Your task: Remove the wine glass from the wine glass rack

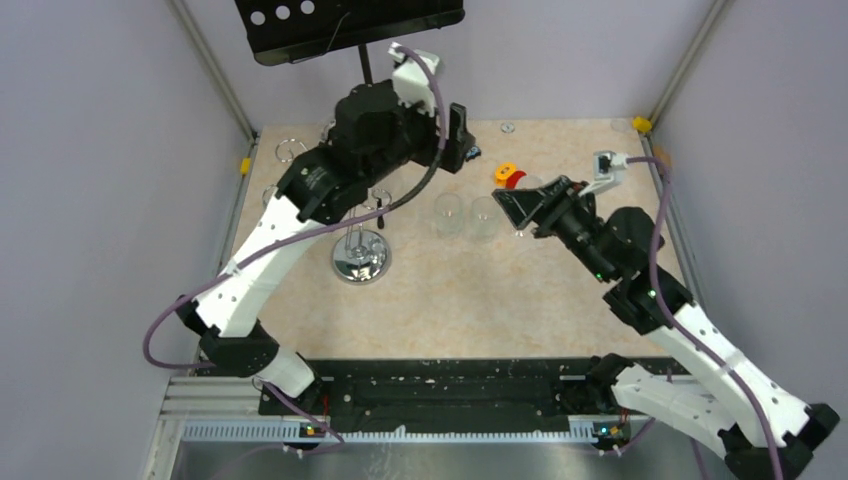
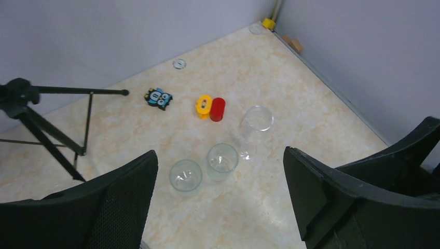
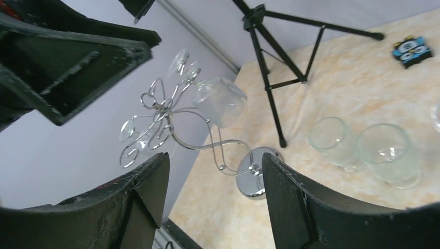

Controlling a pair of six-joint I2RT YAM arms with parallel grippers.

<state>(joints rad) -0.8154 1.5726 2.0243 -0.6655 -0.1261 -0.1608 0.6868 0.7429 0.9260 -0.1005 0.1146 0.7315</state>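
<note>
Chrome wire wine glass rack [image 1: 360, 262], left on worktop [image 1: 470, 300]
Clear wine glass [image 3: 220, 101] hangs on it; two clear tumblers [image 1: 450, 215] stand to its right.

The desk [image 1: 470, 300] is a pale beige, marbled surface walled in on 3 sides. On its left part stands the wine glass rack [image 1: 360, 262] on a round mirrored base, and just behind it a black tripod [image 2: 19, 96] plants its feet. Near the middle a short clear glass [image 2: 185, 176] and a second short glass [image 2: 222, 161] stand upright, side by side and nearly touching; a taller stemmed glass [image 2: 256, 122] stands just to their right. Farther back lie a red cylinder [image 2: 217, 109] touching a yellow piece [image 2: 203, 106], and – a little to the left – a blue owl toy [image 2: 159, 98]. 2 small round discs [image 2: 179, 64] sit near the back wall
</note>
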